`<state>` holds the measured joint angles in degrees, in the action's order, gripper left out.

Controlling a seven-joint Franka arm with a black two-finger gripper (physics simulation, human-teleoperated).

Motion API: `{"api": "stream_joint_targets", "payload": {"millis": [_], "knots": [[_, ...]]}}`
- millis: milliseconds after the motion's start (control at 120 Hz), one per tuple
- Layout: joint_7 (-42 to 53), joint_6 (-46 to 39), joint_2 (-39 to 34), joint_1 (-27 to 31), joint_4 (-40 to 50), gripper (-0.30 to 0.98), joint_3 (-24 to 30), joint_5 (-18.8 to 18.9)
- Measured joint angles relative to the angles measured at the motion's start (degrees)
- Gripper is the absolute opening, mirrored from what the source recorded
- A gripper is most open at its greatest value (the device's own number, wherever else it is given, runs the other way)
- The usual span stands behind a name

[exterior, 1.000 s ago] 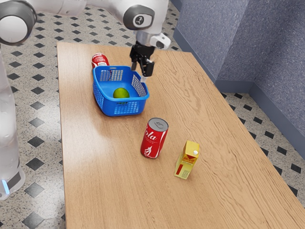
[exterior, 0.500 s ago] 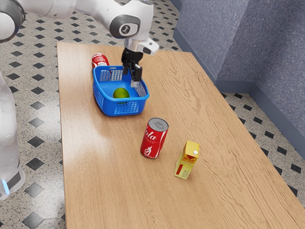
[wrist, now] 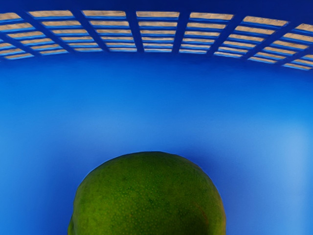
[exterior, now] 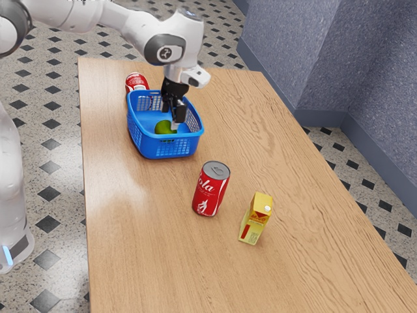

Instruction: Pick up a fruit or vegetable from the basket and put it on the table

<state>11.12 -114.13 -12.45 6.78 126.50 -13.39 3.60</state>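
One green fruit (wrist: 146,196), rounded, long axis unclear

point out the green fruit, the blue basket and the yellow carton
green fruit (wrist: 146,196): wrist view, middle of its visible skin
blue basket (exterior: 186,146): exterior view, perforated wall nearest the camera
yellow carton (exterior: 256,227): exterior view, lower part of its side

Inside the blue basket (exterior: 151,147), the gripper (exterior: 170,120) partly covers a green fruit (exterior: 161,128), cropped in the wrist view; behind the basket, a red can (exterior: 136,81) is partly hidden.
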Motion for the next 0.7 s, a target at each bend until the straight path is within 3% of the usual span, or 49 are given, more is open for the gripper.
{"api": "stream_joint_targets", "payload": {"millis": [700], "knots": [[1.4,-4.2,2.0,0.1,2.8,0.69,-0.5,-0.1]]}}
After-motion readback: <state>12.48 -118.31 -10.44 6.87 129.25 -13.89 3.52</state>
